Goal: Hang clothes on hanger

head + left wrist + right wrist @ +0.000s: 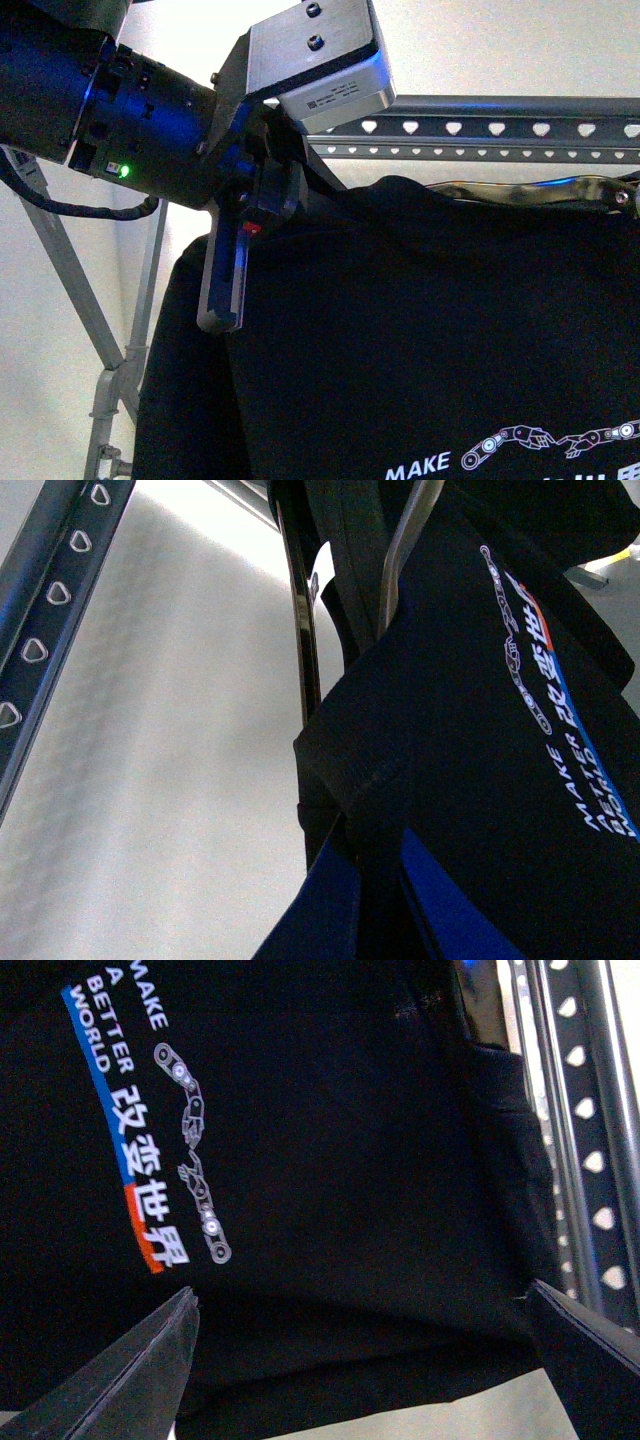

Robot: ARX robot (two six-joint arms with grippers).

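In the front view the big grey metal clothes rack shows two long rails with heart-shaped holes, one above the other, and two slanted legs at the left. The one black short-sleeved T-shirt with white letters hangs in front of the rails, its top edge near the lower rail; I cannot tell if it rests on it. The left gripper points down at the shirt's shoulder, I think to lift that corner up to the rail; only one finger shows here, so this view does not tell if it is pinching. One thin shiny curved bar lies along the shirt's top edge, and I cannot tell what it is. I cannot pick out the right gripper here.

In the left wrist view the left gripper has two blue-lit fingers close together with a fold of the T-shirt squeezed between them, so it looks clamped on the cloth; one rail of the rack runs by, well apart.

In the right wrist view the right gripper has its two dark fingers spread wide, holding nothing. The T-shirt hangs past them with its one robot-hands picture, and the rack stands just behind. I think the fingers are wide so they can take the other side.
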